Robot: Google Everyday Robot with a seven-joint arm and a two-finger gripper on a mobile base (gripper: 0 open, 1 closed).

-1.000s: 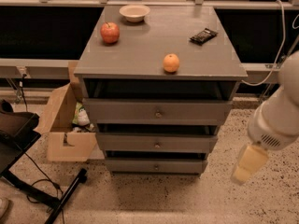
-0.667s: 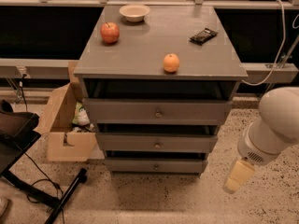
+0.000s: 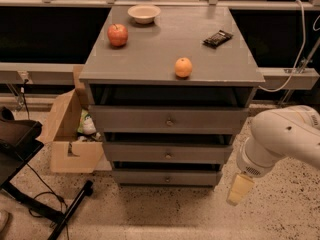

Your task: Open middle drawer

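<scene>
The middle drawer (image 3: 167, 153) is the second of three grey drawer fronts in the cabinet, and it is closed. Its small round metal knob (image 3: 168, 156) sits at the centre of the front. The top drawer (image 3: 169, 119) is above it and the bottom drawer (image 3: 167, 177) below it; both are closed. My gripper (image 3: 240, 189) hangs at the end of the white arm (image 3: 285, 134). It points down near the floor, right of the cabinet's lower right corner, apart from the drawers. It holds nothing that I can see.
On the cabinet top (image 3: 150, 59) lie a red apple (image 3: 117, 34), an orange (image 3: 183, 67), a white bowl (image 3: 144, 13) and a dark snack bar (image 3: 218, 38). An open cardboard box (image 3: 70, 134) stands left of the cabinet. A black stand leg (image 3: 70, 211) lies on the floor.
The arm has swung left and down, bringing the gripper closer to the cabinet's lower right corner. The drawers have not moved.
</scene>
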